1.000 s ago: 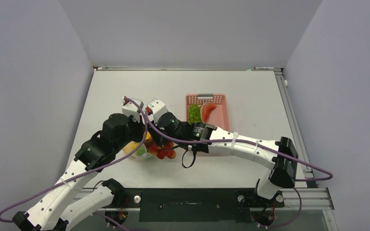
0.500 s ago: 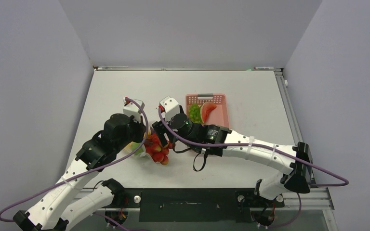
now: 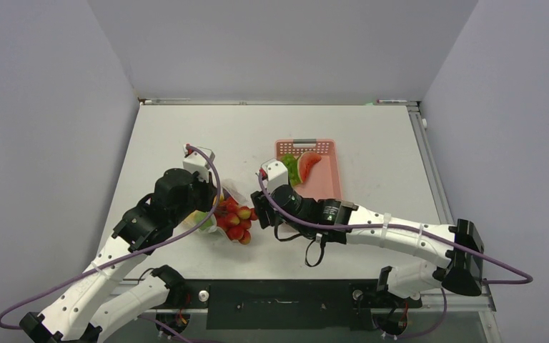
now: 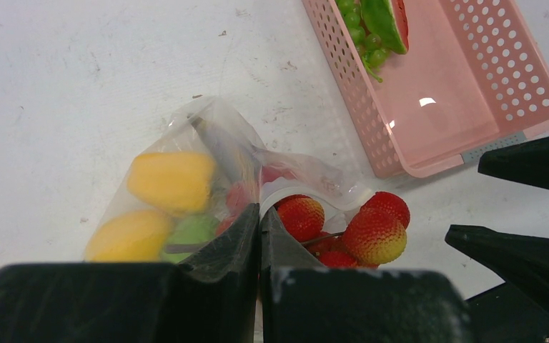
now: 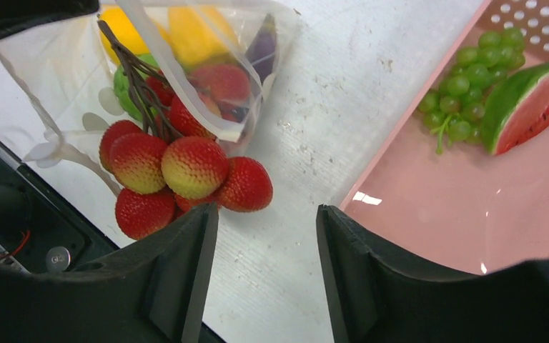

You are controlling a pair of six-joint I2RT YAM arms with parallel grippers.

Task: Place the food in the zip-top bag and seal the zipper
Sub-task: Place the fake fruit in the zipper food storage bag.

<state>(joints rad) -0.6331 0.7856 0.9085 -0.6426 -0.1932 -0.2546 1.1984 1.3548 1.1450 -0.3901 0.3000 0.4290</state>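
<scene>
The left tool (image 4: 259,218) is pressed together, pinching the mouth edge of the zip-top bag (image 4: 211,132), which lies on the desk (image 3: 186,136) left of centre in the top view. The right tool (image 5: 266,214) stands spread with nothing between its fingers, just right of the bag's mouth and apart from it. The whitish zipper (image 5: 179,78) is unsealed. Inside the bag show a yellow pepper (image 4: 171,179), an orange-yellow fruit (image 4: 129,236), a green piece (image 4: 193,232) and a dark eggplant (image 5: 263,43). A red berry cluster (image 5: 193,168) sits half out of the mouth. To the right, the pink basket (image 4: 472,107) holds green grapes (image 5: 465,78) and a watermelon slice (image 5: 536,100).
</scene>
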